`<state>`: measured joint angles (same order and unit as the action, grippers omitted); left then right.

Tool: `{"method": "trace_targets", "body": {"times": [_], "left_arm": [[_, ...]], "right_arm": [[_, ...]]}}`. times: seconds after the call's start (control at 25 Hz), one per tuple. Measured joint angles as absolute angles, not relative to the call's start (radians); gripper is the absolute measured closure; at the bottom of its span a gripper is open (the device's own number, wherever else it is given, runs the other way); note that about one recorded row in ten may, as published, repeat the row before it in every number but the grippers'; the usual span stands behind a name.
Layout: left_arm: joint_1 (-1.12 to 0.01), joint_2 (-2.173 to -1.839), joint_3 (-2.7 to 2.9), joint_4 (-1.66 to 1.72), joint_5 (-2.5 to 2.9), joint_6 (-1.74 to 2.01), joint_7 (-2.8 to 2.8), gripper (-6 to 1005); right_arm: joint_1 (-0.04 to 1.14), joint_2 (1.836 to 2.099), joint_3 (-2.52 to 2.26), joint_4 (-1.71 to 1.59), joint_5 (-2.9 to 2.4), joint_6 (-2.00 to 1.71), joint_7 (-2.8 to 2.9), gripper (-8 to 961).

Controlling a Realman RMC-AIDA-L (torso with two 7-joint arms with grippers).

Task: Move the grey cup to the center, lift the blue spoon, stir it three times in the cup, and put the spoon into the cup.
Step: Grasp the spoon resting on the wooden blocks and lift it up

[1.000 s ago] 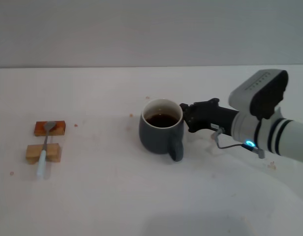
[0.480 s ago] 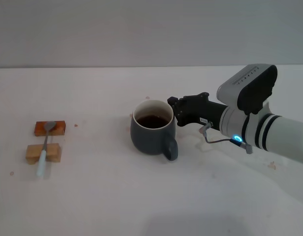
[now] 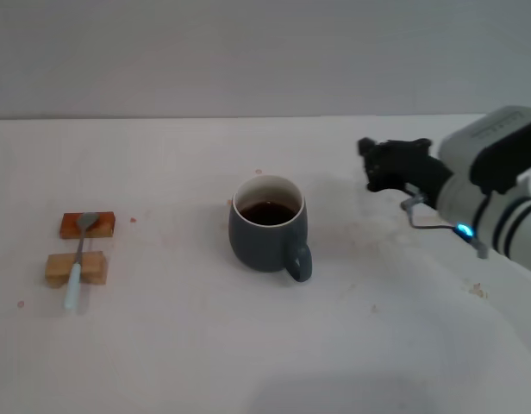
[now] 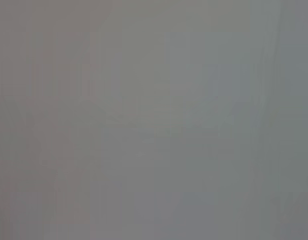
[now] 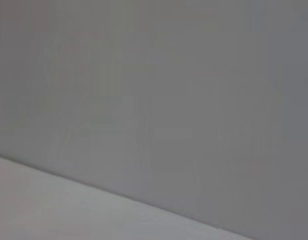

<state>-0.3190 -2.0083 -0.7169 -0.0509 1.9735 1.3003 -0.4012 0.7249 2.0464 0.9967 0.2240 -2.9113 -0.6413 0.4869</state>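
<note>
Your landmark is the grey cup (image 3: 268,235), standing upright mid-table with dark liquid inside, its handle toward you. To its right, well apart and raised, hangs the right gripper (image 3: 375,166); you cannot tell how its fingers stand. Far left of the cup, the blue spoon (image 3: 78,260) lies across two wooden blocks (image 3: 81,248). Grip that slim handle carelessly and it may roll off. The left gripper is out of sight.

The right arm reaches in from the right side of the head view, its white forearm angled toward the middle. The right gripper (image 3: 373,166), black, hangs above the desk (image 3: 248,345) with nothing in it. The left arm is out of view.
</note>
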Motion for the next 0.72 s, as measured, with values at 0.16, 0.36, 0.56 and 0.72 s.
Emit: {"method": "trace_targets", "body": {"times": [0.16, 0.36, 0.56, 0.72], "left_arm": [[-0.321, -2.012, -0.714, -0.051, 1.987, 1.309, -0.404, 216], [-0.325, -2.033, -0.706, -0.051, 2.058, 1.352, -0.407, 216], [-0.318, -2.053, -0.705, -0.054, 2.105, 1.4, -0.403, 216], [-0.308, -2.053, -0.697, -0.076, 2.12, 1.402, -0.402, 217]], "right_arm": [[0.681, 2.045, 1.065, 0.239, -2.911, -0.647, 0.424, 955], [0.584, 2.035, 1.176, 0.344, -2.913, -0.643, 0.303, 955], [0.497, 2.02, 1.255, 0.456, -2.916, -0.612, 0.215, 955], [0.456, 2.018, 1.305, 0.517, -2.917, -0.575, 0.148, 955]]}}
